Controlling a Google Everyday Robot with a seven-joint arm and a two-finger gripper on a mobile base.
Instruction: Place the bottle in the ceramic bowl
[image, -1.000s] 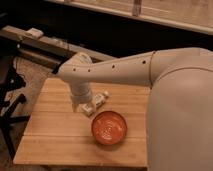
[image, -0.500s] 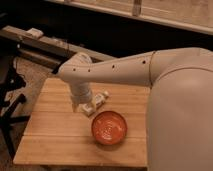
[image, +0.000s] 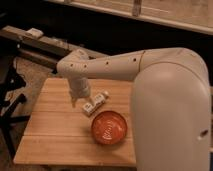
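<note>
**A:** Where does the gripper (image: 81, 101) sit?

**B:** Well above the middle of the table (image: 50, 131), a little nearer the far edge. Whether it is wide or narrow cannot be told, but it is holding nothing.

**A:** And the bottle (image: 95, 103)?

**B:** It lies flat just beside the gripper, toward the right edge. Its long axis slants from near-left to far-right. The ceramic bowl (image: 108, 127) sits close by, toward the near edge.

**A:** The surroundings?

**B:** The tabletop is pale wooden planks, and a dark bench (image: 35, 42) runs behind the far edge.
</note>
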